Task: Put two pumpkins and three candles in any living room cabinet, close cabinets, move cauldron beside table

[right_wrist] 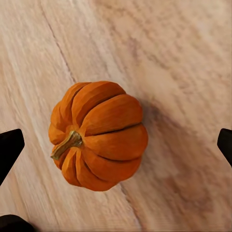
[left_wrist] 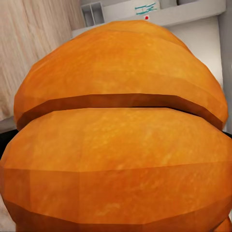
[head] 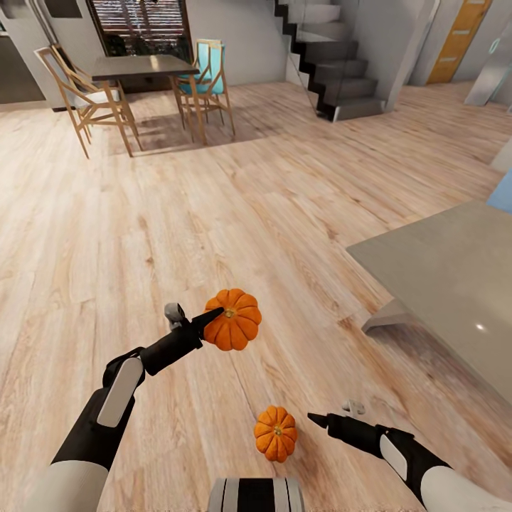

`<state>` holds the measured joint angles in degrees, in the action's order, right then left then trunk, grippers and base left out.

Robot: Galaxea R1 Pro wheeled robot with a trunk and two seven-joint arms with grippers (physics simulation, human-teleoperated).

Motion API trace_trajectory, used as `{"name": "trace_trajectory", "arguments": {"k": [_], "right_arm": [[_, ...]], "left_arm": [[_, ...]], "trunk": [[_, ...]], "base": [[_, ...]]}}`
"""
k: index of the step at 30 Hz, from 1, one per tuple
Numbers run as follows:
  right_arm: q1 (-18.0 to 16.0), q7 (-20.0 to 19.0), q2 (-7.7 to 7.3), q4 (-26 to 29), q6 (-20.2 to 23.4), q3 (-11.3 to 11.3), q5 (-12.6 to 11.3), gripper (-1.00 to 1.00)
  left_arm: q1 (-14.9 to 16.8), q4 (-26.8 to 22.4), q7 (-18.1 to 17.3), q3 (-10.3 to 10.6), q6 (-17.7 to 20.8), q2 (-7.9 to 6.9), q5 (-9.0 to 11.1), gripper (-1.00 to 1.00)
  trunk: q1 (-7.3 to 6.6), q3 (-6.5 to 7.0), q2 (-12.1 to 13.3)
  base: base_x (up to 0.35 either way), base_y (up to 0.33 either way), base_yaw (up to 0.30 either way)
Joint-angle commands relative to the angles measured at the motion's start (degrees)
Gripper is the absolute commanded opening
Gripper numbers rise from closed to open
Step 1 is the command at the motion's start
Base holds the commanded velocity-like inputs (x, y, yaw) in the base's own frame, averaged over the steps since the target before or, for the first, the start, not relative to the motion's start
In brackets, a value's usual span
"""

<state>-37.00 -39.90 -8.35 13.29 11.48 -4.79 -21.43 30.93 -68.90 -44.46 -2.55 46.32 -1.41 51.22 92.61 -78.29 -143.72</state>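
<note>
The head camera is looking forward and down across a pale wood-plank floor (head: 213,213). The left wrist camera is pressing close against a ribbed orange pumpkin (left_wrist: 121,145), shared with the head view (head: 233,320). The right wrist camera is looking down on a second, smaller orange pumpkin (right_wrist: 99,135), likewise shared (head: 276,432).

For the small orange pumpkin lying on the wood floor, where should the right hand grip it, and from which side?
Grip the small orange pumpkin across its ribbed round body, coming from above. It sits upright on the wooden floor, stem up, but the stem is a poor hold. The right hand looks open, its fingertips wide to either side.
</note>
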Motion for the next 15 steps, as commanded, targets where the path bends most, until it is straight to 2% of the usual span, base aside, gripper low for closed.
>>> {"name": "trace_trajectory", "arguments": {"k": [1,4,7,15], "right_arm": [[0.0,0.03,0.0,0.02,0.02,-0.13,0.21,1.0],[0.0,0.09,0.08,0.05,0.05,-1.25,1.63,1.0],[0.0,0.15,1.01,0.06,0.11,-2.49,3.21,1.0],[0.0,0.18,1.49,0.07,0.21,-2.94,3.79,1.0]], "left_arm": [[0.0,-0.01,-0.1,0.0,0.09,0.0,0.2,-1.0],[0.0,-0.01,-0.1,0.0,0.1,0.0,0.2,-1.0],[0.0,0.04,-0.1,0.0,0.09,0.0,0.2,-1.0],[0.0,1.54,-0.1,-0.01,0.09,0.0,0.14,-1.0]], "trunk": [[0.02,-0.23,-0.02],[0.1,-0.89,-0.06],[0.18,-1.56,-0.1],[0.38,-3.33,-0.2]], "base": [[0.0,0.0,0.0],[0.0,0.0,0.0],[0.0,0.0,0.0],[0.0,0.0,0.0]]}}
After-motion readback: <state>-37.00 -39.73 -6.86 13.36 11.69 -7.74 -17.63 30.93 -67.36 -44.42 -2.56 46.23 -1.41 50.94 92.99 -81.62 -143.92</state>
